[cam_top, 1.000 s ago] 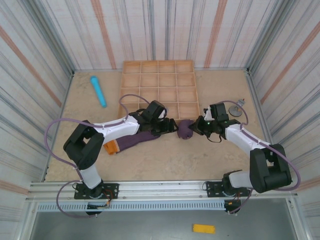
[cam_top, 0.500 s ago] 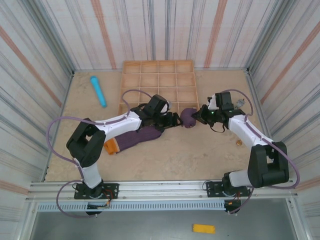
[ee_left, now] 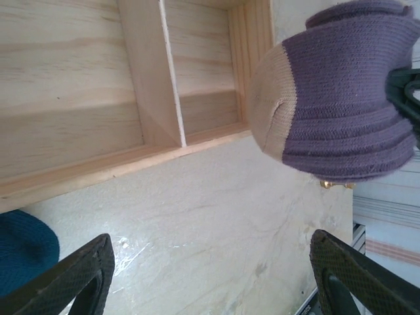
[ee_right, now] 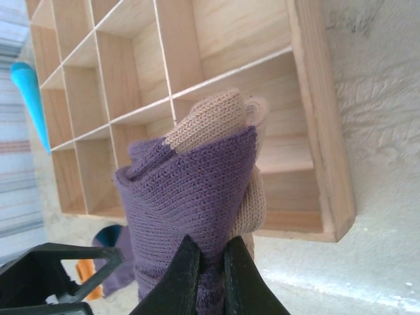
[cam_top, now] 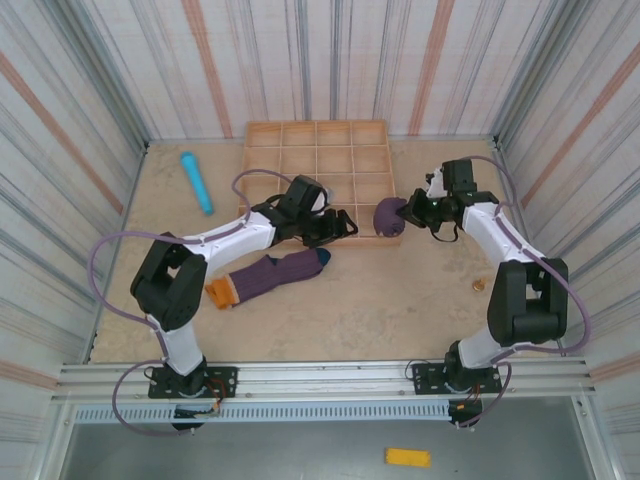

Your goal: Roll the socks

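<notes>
The right gripper (cam_top: 407, 212) was clamped on a rolled sock (cam_top: 388, 215), its 2 fingers (ee_right: 184, 275) pinched close together on the purple knit with a tan patch showing at the top of the bundle (ee_right: 197, 190). The bundle hung at the near right corner of the wooden tray (cam_top: 315, 124), clear of the table. The left gripper (cam_top: 345, 225) stood wide apart and held nothing; in the left wrist view its 2 fingertips (ee_left: 65, 282) framed bare tabletop, with the bundle (ee_left: 341, 105) ahead of them. The second sock (cam_top: 270, 275) lay flat on the table (cam_top: 380, 310) near the left arm, teal toe toward the tray and orange cuff (cam_top: 218, 292) away from it. The tray had 16 compartments. A light blue cylinder (cam_top: 196, 182) lay to its left. Striped walls (cam_top: 100, 80) enclosed the table on 3 sides.
</notes>
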You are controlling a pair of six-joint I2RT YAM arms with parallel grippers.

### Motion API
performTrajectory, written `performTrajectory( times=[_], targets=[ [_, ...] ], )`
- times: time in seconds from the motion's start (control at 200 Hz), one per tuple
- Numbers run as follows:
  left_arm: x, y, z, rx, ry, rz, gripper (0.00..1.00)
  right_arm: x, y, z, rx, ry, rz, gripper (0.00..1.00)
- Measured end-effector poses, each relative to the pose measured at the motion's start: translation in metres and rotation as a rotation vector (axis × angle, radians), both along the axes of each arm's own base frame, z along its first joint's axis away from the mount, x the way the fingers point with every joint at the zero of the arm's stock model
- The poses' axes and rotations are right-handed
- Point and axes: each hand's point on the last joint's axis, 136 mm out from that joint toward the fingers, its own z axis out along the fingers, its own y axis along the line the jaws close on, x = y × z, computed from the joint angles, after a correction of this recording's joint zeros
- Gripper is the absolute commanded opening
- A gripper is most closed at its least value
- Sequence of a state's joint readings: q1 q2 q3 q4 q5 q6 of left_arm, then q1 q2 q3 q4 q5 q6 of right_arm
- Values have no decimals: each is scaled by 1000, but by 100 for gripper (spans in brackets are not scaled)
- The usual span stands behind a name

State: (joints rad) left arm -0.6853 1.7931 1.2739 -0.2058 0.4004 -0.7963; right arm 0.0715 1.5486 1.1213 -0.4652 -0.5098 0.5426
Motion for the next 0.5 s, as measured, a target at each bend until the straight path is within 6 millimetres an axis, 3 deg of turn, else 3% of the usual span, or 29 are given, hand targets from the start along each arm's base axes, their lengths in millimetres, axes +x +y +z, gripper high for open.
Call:
performTrajectory(
  times=[0.245, 0.501],
  targets=[
    [-3, 7, 1, 12, -6, -1, 80, 9, -10, -13, -131, 18, 8, 0],
    [-14, 17, -2, 30, 5, 1, 80, 27, 12, -29, -296, 8, 70, 0]
  ],
)
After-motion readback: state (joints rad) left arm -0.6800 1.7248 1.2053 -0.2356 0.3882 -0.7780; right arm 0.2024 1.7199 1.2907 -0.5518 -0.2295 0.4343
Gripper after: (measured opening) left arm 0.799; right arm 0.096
